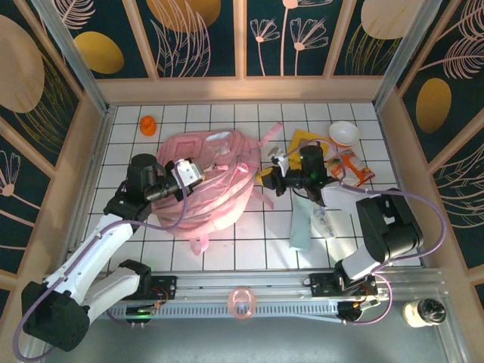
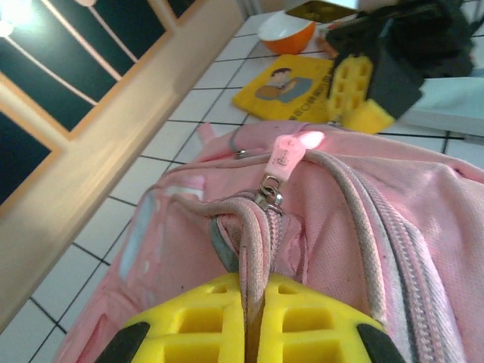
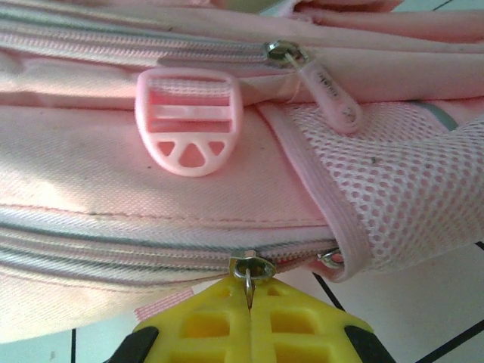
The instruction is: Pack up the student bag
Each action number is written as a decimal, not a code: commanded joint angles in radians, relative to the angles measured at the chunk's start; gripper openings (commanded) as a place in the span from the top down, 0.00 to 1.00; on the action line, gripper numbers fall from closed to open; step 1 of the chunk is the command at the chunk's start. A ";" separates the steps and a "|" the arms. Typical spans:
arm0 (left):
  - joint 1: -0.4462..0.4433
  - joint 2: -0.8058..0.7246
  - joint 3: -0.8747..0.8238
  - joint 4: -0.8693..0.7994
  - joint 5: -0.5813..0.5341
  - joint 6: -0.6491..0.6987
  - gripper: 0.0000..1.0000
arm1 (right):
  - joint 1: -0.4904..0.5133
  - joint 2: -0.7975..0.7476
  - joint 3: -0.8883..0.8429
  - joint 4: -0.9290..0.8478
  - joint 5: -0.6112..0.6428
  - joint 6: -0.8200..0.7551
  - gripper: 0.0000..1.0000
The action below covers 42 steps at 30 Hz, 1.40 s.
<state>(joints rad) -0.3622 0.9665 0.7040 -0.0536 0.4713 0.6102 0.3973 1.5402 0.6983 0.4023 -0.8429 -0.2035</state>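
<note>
The student bag (image 1: 219,181) lay flat on the white-tiled counter (image 1: 249,243), left of centre, between the two arms.

The left claw (image 1: 198,175) rested on the bag's left side. In the left wrist view its yellow fingers (image 2: 189,321) were clenched together on a raised, zip-edged seam (image 2: 246,242) of the bag, and the fabric stood up between the pads. A pink zip pull (image 2: 287,155) lay just beyond that seam.

The right claw (image 1: 270,181) met the bag's right edge. In the right wrist view its fingers (image 3: 302,325) were clenched on a small metal zip ring (image 3: 248,271) at the end of the lower zip line. Above this a pink plastic buckle (image 3: 189,121) lay flat against the fabric. A second pink pull tab (image 3: 329,87) hung beside a mesh panel (image 3: 408,181).

Other items on the counter:
- A yellow booklet (image 1: 304,142) lay just beyond the right claw.
- A white and orange bowl (image 1: 344,134) stood near the far right corner.
- A small orange object (image 1: 148,123) sat at the far left, well apart from the bag.
- A pale teal item (image 1: 302,219) lay beside the right arm.
- A pink ring (image 1: 242,302) rested on the near rail.
</note>
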 commanded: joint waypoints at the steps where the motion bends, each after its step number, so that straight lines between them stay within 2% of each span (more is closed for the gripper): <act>1: 0.007 0.021 0.030 0.159 -0.173 -0.077 1.00 | 0.043 -0.056 0.049 -0.139 -0.001 -0.018 1.00; 6: -0.045 0.058 0.043 0.158 -0.292 -0.055 1.00 | 0.110 -0.077 0.095 -0.256 0.024 0.001 1.00; 10: -0.111 0.105 0.053 0.167 -0.394 -0.083 1.00 | 0.134 -0.083 0.132 -0.309 0.022 0.083 1.00; 13: -0.141 0.150 0.069 0.199 -0.467 -0.207 1.00 | 0.161 -0.093 0.148 -0.334 0.020 0.150 1.00; 19: -0.201 0.220 0.075 0.323 -0.622 -0.450 1.00 | 0.190 -0.129 0.166 -0.397 0.107 0.324 1.00; 22: -0.234 0.276 0.092 0.347 -0.731 -0.528 1.00 | 0.206 -0.140 0.181 -0.424 0.145 0.409 1.00; 25: -0.246 0.330 0.110 0.359 -0.863 -0.719 1.00 | 0.228 -0.133 0.197 -0.416 0.161 0.507 1.00; 30: -0.251 0.350 0.091 0.413 -0.834 -0.883 1.00 | 0.243 -0.092 0.263 -0.462 0.189 0.660 1.00; 33: -0.257 0.365 0.100 0.430 -0.843 -0.929 1.00 | 0.262 -0.096 0.266 -0.467 0.225 0.744 1.00; 38: -0.261 0.422 0.166 0.434 -0.875 -0.971 1.00 | 0.367 -0.091 0.263 -0.438 0.269 0.873 1.00; 42: -0.264 0.462 0.202 0.481 -0.851 -0.987 1.00 | 0.454 -0.077 0.246 -0.358 0.324 0.998 1.00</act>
<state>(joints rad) -0.6312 1.4136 0.8425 0.2939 -0.3202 -0.2970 0.7933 1.4544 0.9329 -0.0208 -0.5224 0.6643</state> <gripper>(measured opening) 0.060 0.038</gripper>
